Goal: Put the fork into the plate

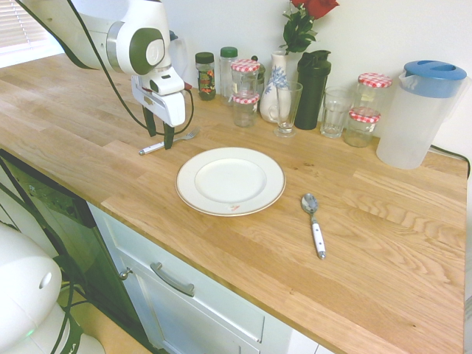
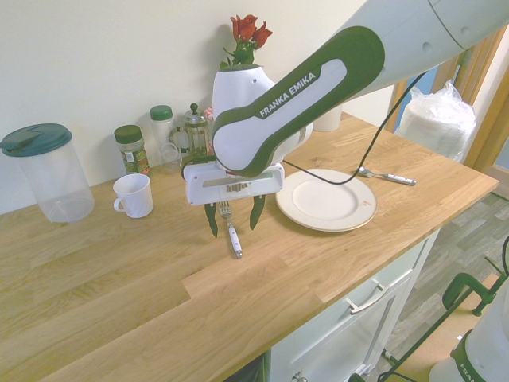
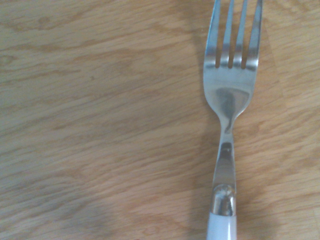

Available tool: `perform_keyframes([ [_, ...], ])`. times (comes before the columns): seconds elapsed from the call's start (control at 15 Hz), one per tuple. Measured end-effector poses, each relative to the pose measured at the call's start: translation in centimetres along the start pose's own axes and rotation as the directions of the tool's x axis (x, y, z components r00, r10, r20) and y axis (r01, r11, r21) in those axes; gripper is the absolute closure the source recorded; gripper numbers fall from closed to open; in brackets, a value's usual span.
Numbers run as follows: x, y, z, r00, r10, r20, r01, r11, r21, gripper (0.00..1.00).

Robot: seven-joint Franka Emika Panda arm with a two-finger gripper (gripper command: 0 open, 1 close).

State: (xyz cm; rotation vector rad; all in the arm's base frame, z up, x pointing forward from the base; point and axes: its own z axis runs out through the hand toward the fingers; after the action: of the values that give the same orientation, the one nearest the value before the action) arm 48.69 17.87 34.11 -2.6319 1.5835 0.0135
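Fork (image 3: 227, 95) nearest wrist camera, flat on worktop (image 2: 159, 278). Gripper (image 2: 235, 226) wide apart, empty. Risk: slim handle slips if closing off-centre.

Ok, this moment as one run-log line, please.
gripper: open, over fork | fork: on countertop, between fingers, not gripped | plate: beside fork | spoon: beyond plate

Bright, slightly washed-out exterior views; soft shadows, wrist view dimmer and softer.
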Motion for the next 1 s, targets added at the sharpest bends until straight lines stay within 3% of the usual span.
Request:
perform_keyframes([
  [1.0, 0.4, -0.4, 1.3, 1.0, 0.001, 0.003, -0.001, 1.0, 0.01, 1.0],
])
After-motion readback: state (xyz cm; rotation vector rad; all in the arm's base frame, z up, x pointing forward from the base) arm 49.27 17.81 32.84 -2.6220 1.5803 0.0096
